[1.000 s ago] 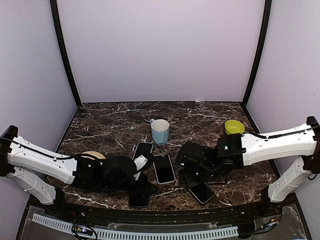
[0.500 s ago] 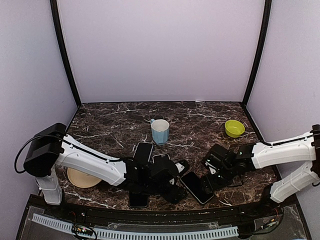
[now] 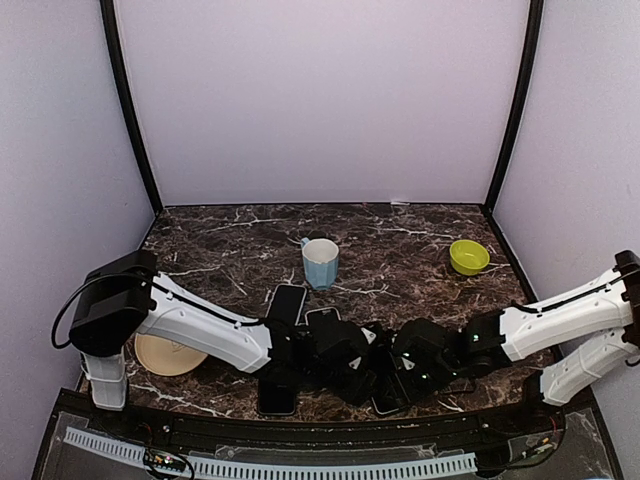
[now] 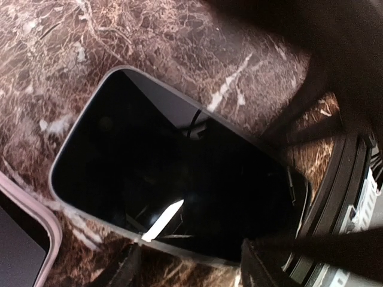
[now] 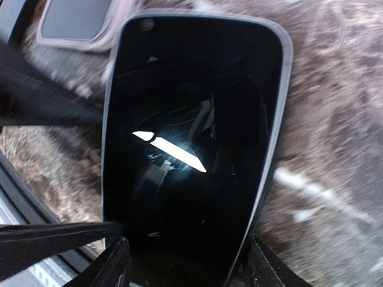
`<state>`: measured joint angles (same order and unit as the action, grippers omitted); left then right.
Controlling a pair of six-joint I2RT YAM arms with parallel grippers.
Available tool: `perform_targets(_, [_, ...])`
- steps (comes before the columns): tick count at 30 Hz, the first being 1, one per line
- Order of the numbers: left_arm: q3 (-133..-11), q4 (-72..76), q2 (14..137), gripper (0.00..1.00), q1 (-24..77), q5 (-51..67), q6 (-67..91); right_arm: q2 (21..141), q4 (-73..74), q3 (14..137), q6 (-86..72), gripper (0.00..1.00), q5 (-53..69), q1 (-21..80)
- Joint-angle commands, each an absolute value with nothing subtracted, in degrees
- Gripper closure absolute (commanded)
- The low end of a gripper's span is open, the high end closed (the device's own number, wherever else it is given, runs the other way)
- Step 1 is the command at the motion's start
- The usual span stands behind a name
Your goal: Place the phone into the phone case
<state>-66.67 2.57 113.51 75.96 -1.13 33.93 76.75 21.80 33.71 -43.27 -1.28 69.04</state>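
Dark veined marble covers the table [image 3: 410, 235], boxed in by pale lilac walls. The phone [image 5: 191, 137] lies flat and screen up near the front edge, with both arms low over it from opposite sides. The right gripper [image 5: 187, 251] has its jaws apart with the phone's near end between them; whether they press it cannot be told. The left gripper [image 4: 190, 256], jaws parted, sits beside the phone's long edge, holding nothing. The pale-rimmed phone case [image 5: 78, 18] lies just past the phone's far corner. A blue cup [image 3: 320, 262] stands farther back.
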Motion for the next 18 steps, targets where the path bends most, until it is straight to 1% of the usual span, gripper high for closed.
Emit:
perform_targets(1, [-67.41,1.14,115.25,0.45,75.67,-0.17,35.23,82.25,28.36,31.72,-52.48,0.39,-0.41,74.46])
perform_targets(2, [-67.32,0.90,115.32,0.48,75.67,-0.15,35.31,83.21,28.60,32.10,-53.19,0.40,-1.38,75.36])
perform_targets(3, [-67.08,0.67,115.34,0.49,75.67,-0.16,35.36,84.20,28.84,32.48,-53.99,0.39,-1.81,76.07])
perform_targets(5, [-66.82,0.39,115.32,0.54,75.67,-0.18,35.57,86.32,28.79,33.49,-55.62,0.34,-2.35,77.47])
perform_targets(6, [-66.72,0.32,115.36,0.58,75.67,-0.18,35.72,87.15,28.86,34.01,-56.49,0.33,-2.94,77.96])
perform_targets(7, [-66.58,-1.09,115.37,0.61,75.67,1.54,35.88,87.81,28.84,34.56,-57.38,0.33,-3.45,78.26])
perform_targets(8, [-66.51,-1.60,115.33,0.65,75.67,2.04,36.39,88.48,28.78,34.91,-58.24,0.33,-3.99,78.45])
perform_targets(9, [-66.37,-2.49,115.28,0.67,75.67,2.99,36.74,89.05,28.56,35.19,-58.94,0.35,-4.26,78.46])
perform_targets(11, [-65.89,-2.87,115.43,0.68,75.72,5.32,37.54,90.23,28.90,35.37,-60.14,0.40,-4.91,78.59])
perform_targets(15, [-66.79,-7.34,118.20,0.67,75.85,9.14,36.47,91.37,30.36,35.59,-61.70,0.44,-6.00,79.20])
perform_targets(18, [-64.78,-6.62,119.59,0.67,75.85,10.54,37.10,92.32,30.42,35.90,-62.83,0.45,-6.50,80.43])
